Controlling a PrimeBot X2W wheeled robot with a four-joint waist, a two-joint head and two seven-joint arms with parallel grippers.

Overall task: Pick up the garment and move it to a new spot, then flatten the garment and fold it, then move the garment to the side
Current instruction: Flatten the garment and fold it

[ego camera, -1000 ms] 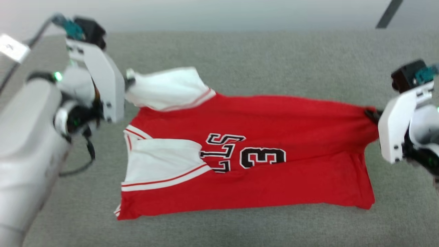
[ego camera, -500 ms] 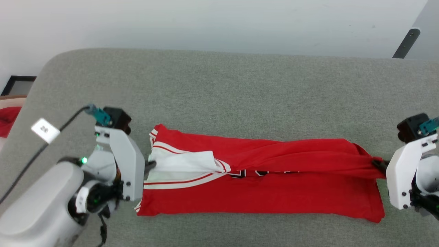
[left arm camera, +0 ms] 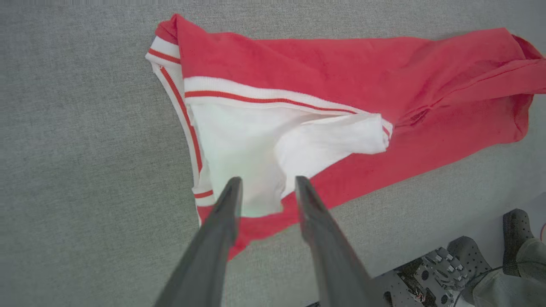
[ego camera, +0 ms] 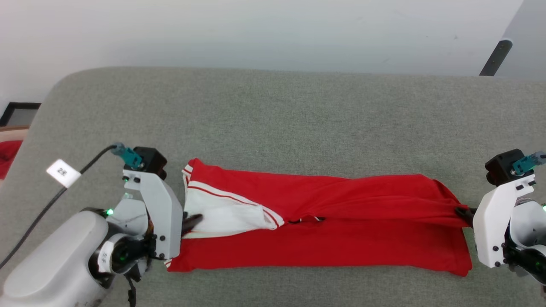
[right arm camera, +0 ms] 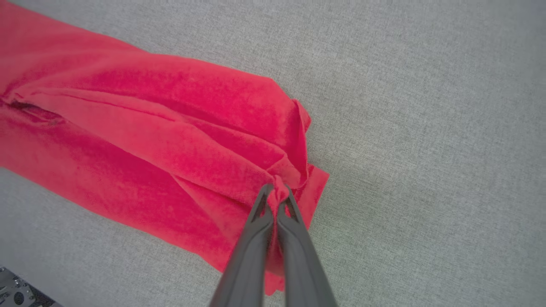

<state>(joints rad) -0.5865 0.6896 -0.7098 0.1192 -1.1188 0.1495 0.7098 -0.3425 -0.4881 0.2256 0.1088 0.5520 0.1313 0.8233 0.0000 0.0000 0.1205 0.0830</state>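
Nearest, at 8 o'clock in the head view, the left pincer (ego camera: 193,220) stands with its two dark fingers parted a little and grips nothing. In the left wrist view its tips sit at the near edge of a white sleeve (left arm camera: 247,145), which lies loose between and under them. At 4 o'clock the right pincer (ego camera: 463,212) is closed tight on a bunched pinch of red fabric at the hem end of the garment (ego camera: 341,243). The right wrist view shows folds fanning out from that pinch. The garment, a red T-shirt with white sleeves and red-and-white striped trim (ego camera: 222,194), lies on the grey fabric-covered table (ego camera: 273,128) as a long band folded lengthwise. It runs from the left pincer toward 3 o'clock and fills the gap between the two pincers, with the sleeves and neck at the left end. A slight ridge runs along its middle, where a sliver of black print peeks out. A dark cable (ego camera: 38,213) with a white tag (ego camera: 63,172) trails off at 9 o'clock. Past the table's left edge a bit of red cloth (ego camera: 6,155) shows. At 1 o'clock a dark pole (ego camera: 492,57) leans against the pale background.
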